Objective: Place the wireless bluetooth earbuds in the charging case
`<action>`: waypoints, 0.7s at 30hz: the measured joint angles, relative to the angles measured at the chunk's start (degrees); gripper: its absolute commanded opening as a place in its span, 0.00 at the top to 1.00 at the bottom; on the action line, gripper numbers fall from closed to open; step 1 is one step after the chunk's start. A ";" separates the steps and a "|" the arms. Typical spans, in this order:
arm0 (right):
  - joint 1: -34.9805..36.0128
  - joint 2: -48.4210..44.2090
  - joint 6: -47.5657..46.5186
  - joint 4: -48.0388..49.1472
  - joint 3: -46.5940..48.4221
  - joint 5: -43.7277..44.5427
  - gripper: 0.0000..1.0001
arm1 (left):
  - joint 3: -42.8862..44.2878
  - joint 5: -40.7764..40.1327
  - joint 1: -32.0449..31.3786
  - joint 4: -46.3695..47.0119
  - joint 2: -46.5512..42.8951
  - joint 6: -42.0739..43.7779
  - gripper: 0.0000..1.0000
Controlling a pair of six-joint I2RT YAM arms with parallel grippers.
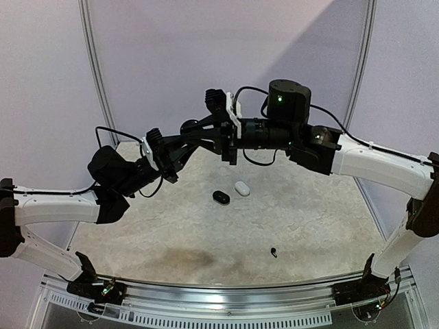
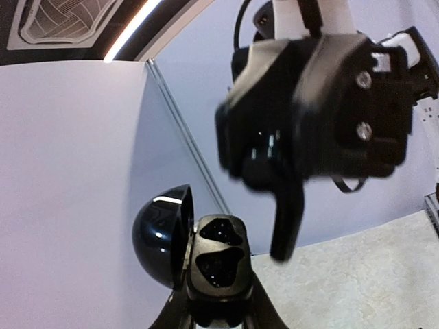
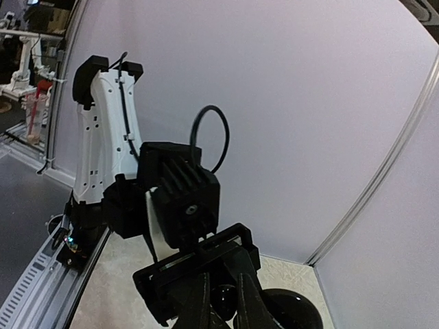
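Note:
My left gripper [image 1: 194, 131] is raised above the table and shut on a black charging case [image 2: 218, 257]. The case's glossy lid [image 2: 161, 233] is swung open to the left, and both of its cavities are empty. My right gripper [image 1: 230, 154] hangs just above and to the right of the case. In the right wrist view its fingers [image 3: 206, 301] pinch a small glossy black earbud [image 3: 225, 301], with the lid [image 3: 291, 312] just beyond. Another black earbud [image 1: 274, 253] with a short stem lies on the table at the front right. No other buds show.
A small black oval case [image 1: 221, 197] and a white oval case [image 1: 241, 188] lie side by side at mid-table below the grippers. Pale walls with metal corner posts [image 1: 96, 68] close the back and sides. A metal rail [image 1: 226, 295] runs along the near edge.

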 measured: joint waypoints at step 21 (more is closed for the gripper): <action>-0.52 2.05 -27.78 -46.07 21.20 -16.63 1.00 | 7.08 32.06 2.84 -11.37 2.89 -13.99 1.00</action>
